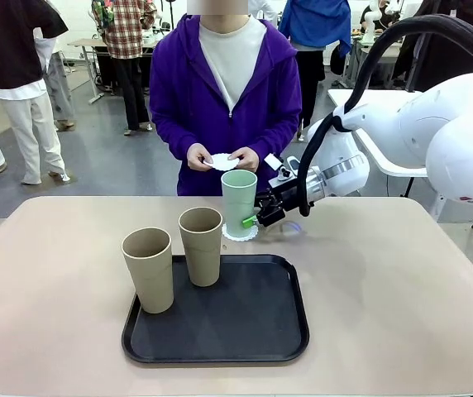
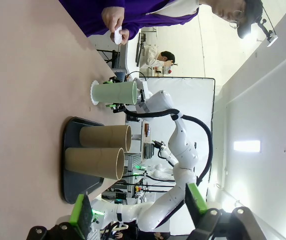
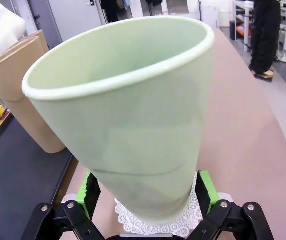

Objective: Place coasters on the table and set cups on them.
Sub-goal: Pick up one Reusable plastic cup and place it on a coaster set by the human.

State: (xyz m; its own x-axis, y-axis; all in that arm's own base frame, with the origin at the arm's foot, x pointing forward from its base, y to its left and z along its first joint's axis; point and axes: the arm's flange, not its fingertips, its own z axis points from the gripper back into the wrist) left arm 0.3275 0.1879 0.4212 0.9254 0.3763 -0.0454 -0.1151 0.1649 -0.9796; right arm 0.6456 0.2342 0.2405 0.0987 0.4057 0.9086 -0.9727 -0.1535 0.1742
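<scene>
A mint green cup [image 1: 239, 203] stands on a white lacy coaster [image 1: 238, 234] on the beige table [image 1: 385, 289], just behind the tray. My right gripper [image 1: 250, 219] is at its base, open, one green pad on either side. The right wrist view shows the cup [image 3: 133, 115] on the coaster [image 3: 153, 220] between the spread fingers [image 3: 205, 190]. Two beige cups [image 1: 148, 269] [image 1: 201, 246] stand upright on the black tray [image 1: 245, 339]. The person's hands hold another coaster [image 1: 220, 160]. My left gripper [image 2: 138, 210] is open and empty, well back from the cups [image 2: 105, 136].
The person stands at the table's far edge, right behind the mint cup. The tray sits in the near middle. Bare tabletop lies to the left [image 1: 46, 273] and right of it. My right arm [image 1: 435, 132] comes in from the right.
</scene>
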